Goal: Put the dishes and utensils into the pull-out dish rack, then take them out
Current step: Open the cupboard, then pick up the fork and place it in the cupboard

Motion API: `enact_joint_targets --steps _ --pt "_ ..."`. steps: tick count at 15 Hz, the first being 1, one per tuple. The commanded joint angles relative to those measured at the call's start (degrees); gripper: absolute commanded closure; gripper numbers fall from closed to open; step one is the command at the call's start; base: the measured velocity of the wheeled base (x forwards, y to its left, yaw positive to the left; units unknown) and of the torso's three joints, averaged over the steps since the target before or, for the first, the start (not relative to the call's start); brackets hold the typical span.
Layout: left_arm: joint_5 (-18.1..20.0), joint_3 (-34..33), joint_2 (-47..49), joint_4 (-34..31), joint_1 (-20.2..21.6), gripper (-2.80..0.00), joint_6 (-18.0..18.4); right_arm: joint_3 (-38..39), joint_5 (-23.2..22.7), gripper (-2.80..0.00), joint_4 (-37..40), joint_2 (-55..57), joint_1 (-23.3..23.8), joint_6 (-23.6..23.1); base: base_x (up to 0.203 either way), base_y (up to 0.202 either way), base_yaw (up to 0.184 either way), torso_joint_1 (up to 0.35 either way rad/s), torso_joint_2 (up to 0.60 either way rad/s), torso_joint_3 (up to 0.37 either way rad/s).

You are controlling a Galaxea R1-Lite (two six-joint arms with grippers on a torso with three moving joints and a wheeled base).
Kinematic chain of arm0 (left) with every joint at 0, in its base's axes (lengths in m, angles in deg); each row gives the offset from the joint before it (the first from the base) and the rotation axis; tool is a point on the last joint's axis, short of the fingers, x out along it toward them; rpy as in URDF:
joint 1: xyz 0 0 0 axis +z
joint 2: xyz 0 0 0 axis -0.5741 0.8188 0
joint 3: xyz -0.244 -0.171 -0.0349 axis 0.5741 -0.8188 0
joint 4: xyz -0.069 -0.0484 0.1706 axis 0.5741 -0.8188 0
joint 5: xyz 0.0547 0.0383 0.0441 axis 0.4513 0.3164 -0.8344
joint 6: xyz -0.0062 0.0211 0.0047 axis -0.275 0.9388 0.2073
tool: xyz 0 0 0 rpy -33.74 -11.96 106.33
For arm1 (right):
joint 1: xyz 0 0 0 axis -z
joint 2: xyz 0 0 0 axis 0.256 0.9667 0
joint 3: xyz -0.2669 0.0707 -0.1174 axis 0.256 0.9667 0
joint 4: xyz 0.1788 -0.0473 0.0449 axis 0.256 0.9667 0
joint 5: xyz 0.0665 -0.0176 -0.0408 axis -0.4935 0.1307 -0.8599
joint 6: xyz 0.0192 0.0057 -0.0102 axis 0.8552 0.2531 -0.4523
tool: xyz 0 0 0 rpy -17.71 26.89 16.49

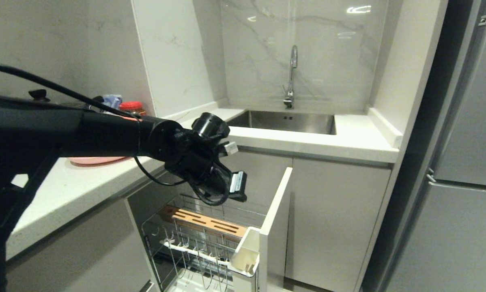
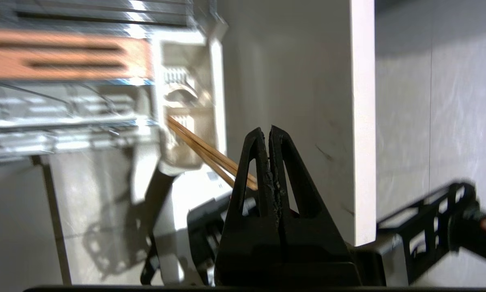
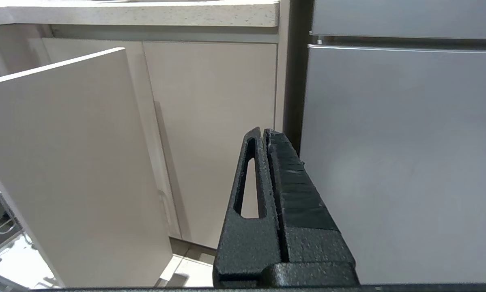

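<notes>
Right now your left gripper (image 2: 269,132) hangs over the pull-out dish rack (image 1: 210,239) at lower centre of the head view, fingers pinched on the chopsticks (image 2: 204,152). Your right gripper (image 3: 265,132) is closed and empty. A pink plate (image 1: 99,160) sits at left.

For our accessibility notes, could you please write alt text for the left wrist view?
The shut left gripper pinches wooden chopsticks that slant toward the white cutlery box of the pull-out dish rack, beside its white front panel.
</notes>
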Motion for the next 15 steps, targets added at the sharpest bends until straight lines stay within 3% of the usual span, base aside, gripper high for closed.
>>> enact_joint_targets --steps 1,9,11,15 --pt "-0.47 0.96 -3.76 -0.26 3.24 0.00 -0.02 1.49 0.00 0.00 -0.04 0.05 -0.05 0.00 0.000 0.000 0.000 0.000 0.00 0.000" --pt "-3.46 -0.16 -33.54 1.38 12.40 0.00 0.76 1.50 0.00 0.00 -0.04 0.05 -0.05 0.00 0.000 0.000 0.000 0.000 0.00 0.000" --pt "-4.18 -2.35 -44.61 1.24 15.36 0.00 2.72 1.49 0.00 0.00 -0.04 0.04 -0.05 0.00 0.000 0.000 0.000 0.000 0.00 0.000" --pt "-2.05 -8.98 -67.81 -3.37 25.07 0.00 7.80 1.49 0.00 0.00 -0.04 0.05 -0.05 0.00 0.000 0.000 0.000 0.000 0.00 0.000"
